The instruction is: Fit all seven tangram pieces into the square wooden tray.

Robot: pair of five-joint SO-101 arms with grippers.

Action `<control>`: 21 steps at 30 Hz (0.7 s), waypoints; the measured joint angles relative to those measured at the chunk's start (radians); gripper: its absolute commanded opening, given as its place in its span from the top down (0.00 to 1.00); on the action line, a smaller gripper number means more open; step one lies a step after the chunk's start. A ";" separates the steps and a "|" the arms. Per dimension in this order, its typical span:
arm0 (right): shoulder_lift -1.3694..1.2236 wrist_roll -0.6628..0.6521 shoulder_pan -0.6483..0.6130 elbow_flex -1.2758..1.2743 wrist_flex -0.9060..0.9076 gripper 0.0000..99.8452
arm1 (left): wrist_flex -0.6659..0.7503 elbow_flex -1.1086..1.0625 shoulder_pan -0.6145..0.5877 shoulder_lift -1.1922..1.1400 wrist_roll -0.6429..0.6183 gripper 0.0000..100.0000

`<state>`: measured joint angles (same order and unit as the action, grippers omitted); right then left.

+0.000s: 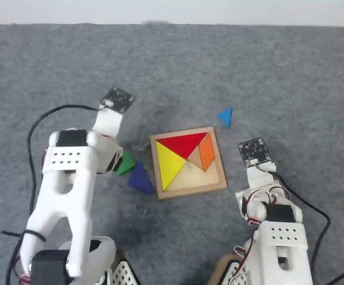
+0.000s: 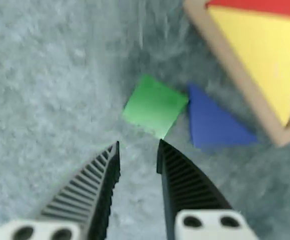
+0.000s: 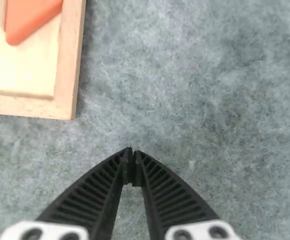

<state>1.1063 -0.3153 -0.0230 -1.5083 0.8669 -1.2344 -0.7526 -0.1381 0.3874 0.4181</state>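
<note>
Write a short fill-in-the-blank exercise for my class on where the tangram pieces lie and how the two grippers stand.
1. In the wooden tray, the large triangle next to the red piece is coloured ___.
2. Outside the tray, the dark blue triangle lies beside a square piece coloured ___.
3. The left gripper, near that square piece, has its fingers ___.
4. The right gripper, over the carpet, has its fingers ___.

Missing words: yellow; green; open; shut.

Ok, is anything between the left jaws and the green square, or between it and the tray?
Nothing visible lies between the open left jaws and the green square, only bare carpet. On its way to the tray, the dark blue triangle lies right beside it on the tray side.
</note>
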 measured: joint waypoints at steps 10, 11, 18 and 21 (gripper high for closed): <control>0.000 0.000 0.000 0.000 0.000 0.99 | 0.175 -0.074 -0.110 0.002 0.075 0.80; 0.000 0.000 0.000 0.000 0.000 0.99 | 0.178 -0.081 -0.110 0.002 0.094 0.79; 0.000 0.000 0.000 0.000 0.000 0.99 | 0.167 -0.095 -0.071 0.002 0.124 0.78; 0.000 0.000 0.000 0.000 0.000 0.99 | 0.126 -0.095 -0.020 0.002 0.152 0.78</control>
<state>1.1063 -0.3153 -0.0230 -1.5083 0.8669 -1.1086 -0.8477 -0.1580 0.3890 0.5700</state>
